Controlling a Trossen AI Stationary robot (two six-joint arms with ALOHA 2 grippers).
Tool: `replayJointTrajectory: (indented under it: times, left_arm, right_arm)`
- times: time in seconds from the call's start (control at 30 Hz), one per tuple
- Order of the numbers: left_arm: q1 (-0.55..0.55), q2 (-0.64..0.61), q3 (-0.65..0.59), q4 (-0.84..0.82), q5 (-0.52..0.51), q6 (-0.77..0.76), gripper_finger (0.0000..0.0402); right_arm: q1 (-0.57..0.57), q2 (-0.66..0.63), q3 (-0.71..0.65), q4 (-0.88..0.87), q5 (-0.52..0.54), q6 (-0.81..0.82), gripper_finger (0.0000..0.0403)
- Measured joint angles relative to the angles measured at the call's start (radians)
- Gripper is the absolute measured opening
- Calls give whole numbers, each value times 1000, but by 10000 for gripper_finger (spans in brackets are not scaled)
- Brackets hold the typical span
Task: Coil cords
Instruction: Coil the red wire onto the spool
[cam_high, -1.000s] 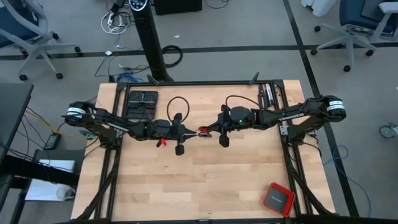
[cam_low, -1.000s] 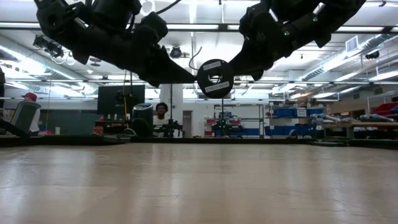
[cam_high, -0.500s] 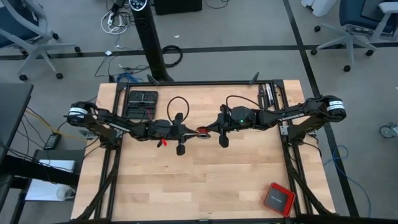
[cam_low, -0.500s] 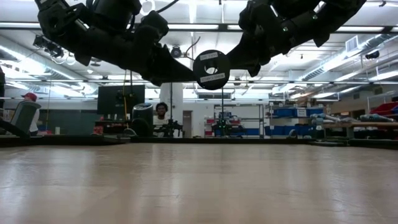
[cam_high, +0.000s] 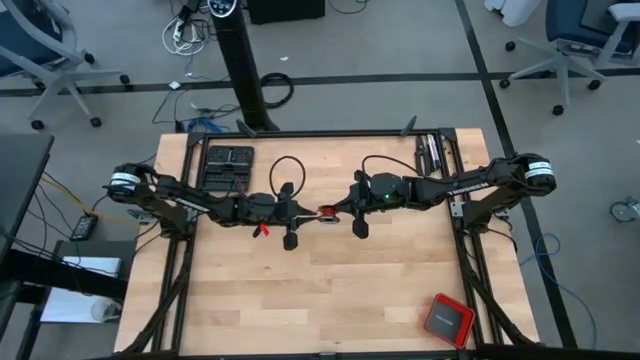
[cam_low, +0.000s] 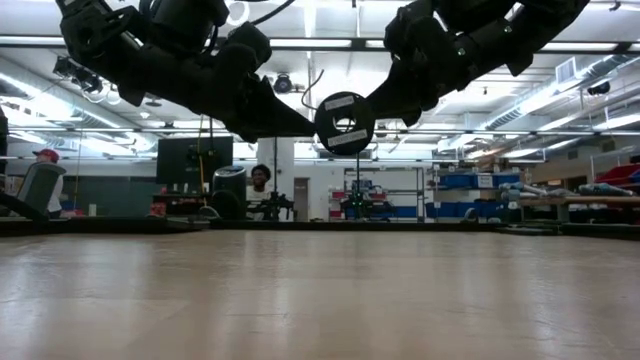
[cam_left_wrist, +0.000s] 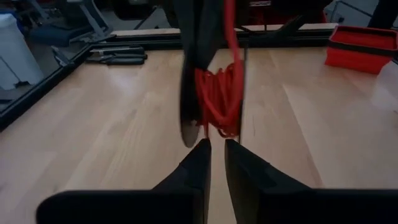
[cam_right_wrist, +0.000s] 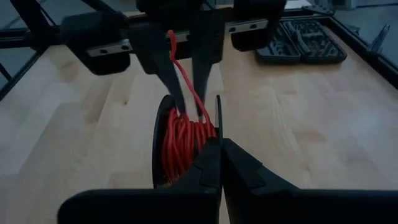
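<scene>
Mid-frame, right gripper (cam_right_wrist: 220, 152) clamps the spool (cam_low: 345, 122); left gripper (cam_left_wrist: 217, 144), narrow, has its parted fingertips at the red cord (cam_right_wrist: 184, 140) directly opposite.

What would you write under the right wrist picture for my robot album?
Two pincers meet at a black spool of red cord above the table.
</scene>
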Motion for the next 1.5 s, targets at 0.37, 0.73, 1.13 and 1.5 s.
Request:
replayJointTrajectory:
  times: [0.37,0.73,1.13,1.5]
  left_arm:
    - [0,0,-1,-16,-44,47,51]
    - [0,-23,-19,-30,-48,85,51]
    - [71,-23,-234,446,-40,98,51]
    - [139,-20,-232,417,-33,53,51]
  right_arm:
    - [-1,0,0,-38,3,-41,1]
    - [-1,0,0,-112,-5,-45,1]
    - [-24,-1,-112,111,-42,-101,1]
    - [-133,-1,-228,206,-89,-85,0]
